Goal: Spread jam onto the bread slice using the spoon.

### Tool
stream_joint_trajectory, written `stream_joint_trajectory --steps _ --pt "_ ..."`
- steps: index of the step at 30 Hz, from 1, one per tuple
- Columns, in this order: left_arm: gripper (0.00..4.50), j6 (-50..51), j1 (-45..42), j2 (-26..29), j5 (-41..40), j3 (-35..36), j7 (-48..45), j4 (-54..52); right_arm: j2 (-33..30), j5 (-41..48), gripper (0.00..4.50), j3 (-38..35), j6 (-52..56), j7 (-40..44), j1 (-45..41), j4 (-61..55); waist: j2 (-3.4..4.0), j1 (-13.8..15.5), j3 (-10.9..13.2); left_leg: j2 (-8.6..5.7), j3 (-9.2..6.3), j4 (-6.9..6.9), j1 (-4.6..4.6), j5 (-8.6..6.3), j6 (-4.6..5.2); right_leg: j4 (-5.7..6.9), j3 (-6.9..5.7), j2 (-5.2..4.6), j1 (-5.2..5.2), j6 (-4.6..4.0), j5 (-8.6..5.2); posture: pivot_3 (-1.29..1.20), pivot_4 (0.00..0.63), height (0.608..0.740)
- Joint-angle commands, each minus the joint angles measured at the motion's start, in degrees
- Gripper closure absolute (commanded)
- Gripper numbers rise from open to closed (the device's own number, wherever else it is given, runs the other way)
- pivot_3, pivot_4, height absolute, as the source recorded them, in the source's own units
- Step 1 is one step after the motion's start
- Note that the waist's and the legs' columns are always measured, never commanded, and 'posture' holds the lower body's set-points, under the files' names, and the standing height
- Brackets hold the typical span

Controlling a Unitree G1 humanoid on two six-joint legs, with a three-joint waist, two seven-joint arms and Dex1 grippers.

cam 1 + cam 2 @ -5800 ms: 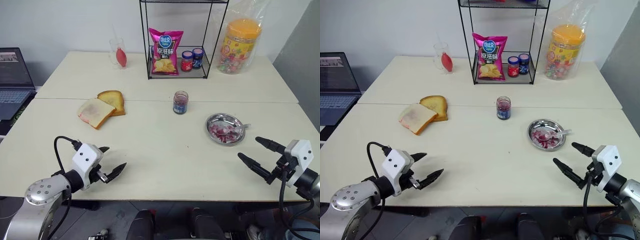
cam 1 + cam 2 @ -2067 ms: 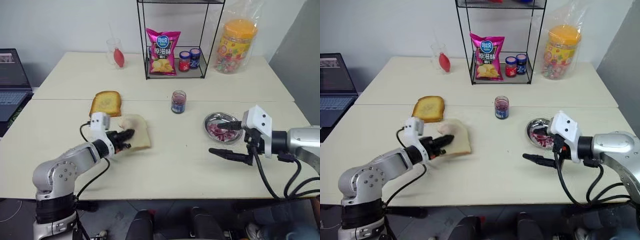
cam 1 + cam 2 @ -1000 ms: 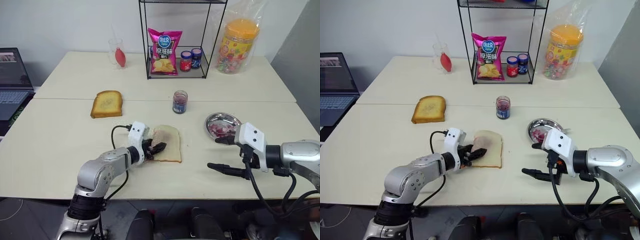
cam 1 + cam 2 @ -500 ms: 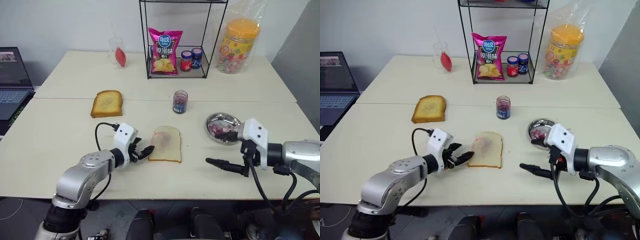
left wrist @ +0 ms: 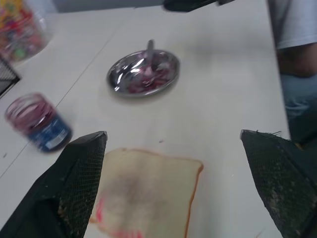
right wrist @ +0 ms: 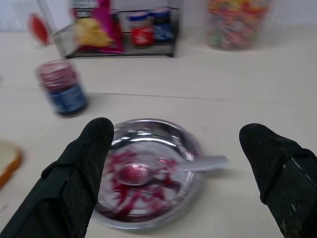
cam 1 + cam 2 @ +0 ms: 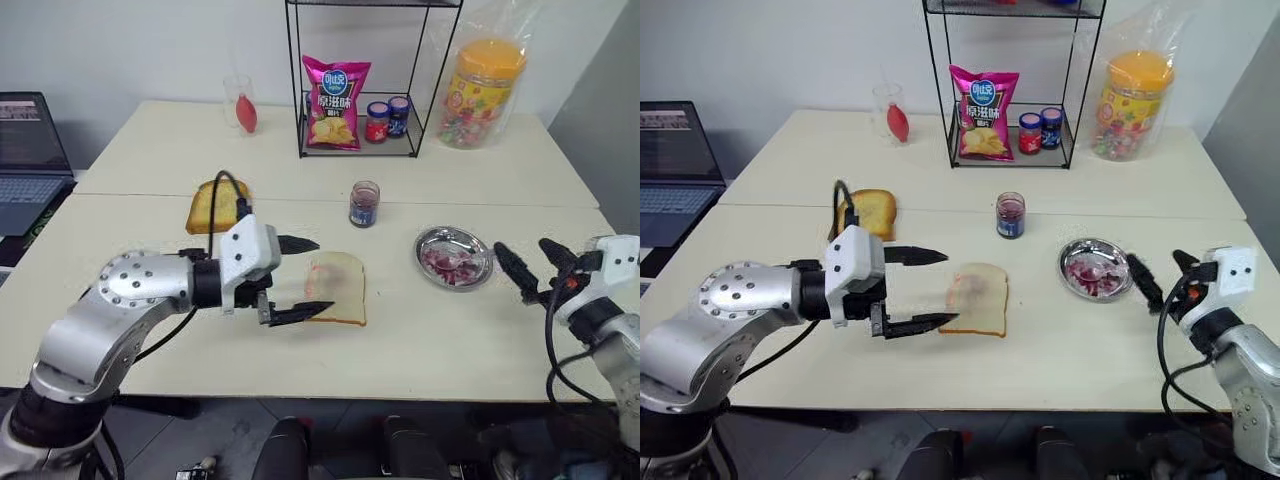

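Pale white square bread slice point(image 7: 336, 288) with pinkish jam smear point(image 5: 130, 188) lies flat on the cream table point(image 7: 150, 160). Slim silvery spoon point(image 6: 163, 168) rests in a round metal dish point(image 6: 190, 144). Left gripper point(image 7: 297, 279) spread wide, empty, above the slice's edge; right gripper point(image 6: 181, 163) spread wide, empty, facing the dish.

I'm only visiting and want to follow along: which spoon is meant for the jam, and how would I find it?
Start at the black wire rack at the back of the table, then come forward and right to the round metal dish. The spoon lies in that dish, its handle resting on the rim. It is slim and silvery, its bowl stained red, with jam smeared under it.
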Motion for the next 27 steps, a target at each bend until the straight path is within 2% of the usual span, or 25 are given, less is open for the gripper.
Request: stream_joint_trajectory --steps 1,6,14,25,27 --pt "0.01 -1.24 -1.80 -1.26 1.39 -3.41 -1.13 -0.84 1.39 1.24 0.00 -1.82 -0.01 -3.00 -3.25 5.28 0.03 -0.51 0.02 -0.01 0.02 -0.02 0.00 0.00 0.00 0.00 0.04 0.01 -0.01 0.01 0.00 0.00 0.150 0.740" --pt "0.01 -3.73 -3.59 -3.68 4.92 -7.57 -1.46 0.81 2.96 2.12 0.00 -2.26 -1.84 -3.23 -10.29 17.15 0.05 -1.13 0.03 0.02 0.16 -0.11 0.00 -0.01 0.02 0.00 0.36 0.19 -0.10 0.08 0.03 0.00 0.150 0.740" --pt "0.01 -4.08 -4.14 -5.34 6.30 -8.85 -1.83 1.68 2.80 7.77 0.00 -3.25 0.32 0.77 -19.35 31.92 0.07 -1.21 0.04 0.07 0.36 -0.09 0.07 -0.02 0.05 0.07 0.82 0.41 -0.15 0.21 0.12 0.00 0.150 0.740" --pt "0.01 -4.18 -4.14 -5.93 7.36 -8.94 -1.96 2.14 3.03 9.56 0.00 -2.20 -0.05 3.98 -24.36 39.84 0.08 -1.21 0.05 0.10 0.41 -0.08 0.05 -0.03 0.07 0.06 0.96 0.54 -0.21 0.49 0.28 0.00 0.150 0.740" --pt "0.00 -4.20 -4.13 -5.97 7.45 -8.94 -2.03 2.27 3.11 9.72 0.29 -2.40 -0.21 3.61 -24.81 40.33 0.08 -1.21 0.05 0.10 0.42 -0.08 0.04 -0.03 0.07 0.06 0.97 0.54 -0.22 0.50 0.28 0.00 0.150 0.740"
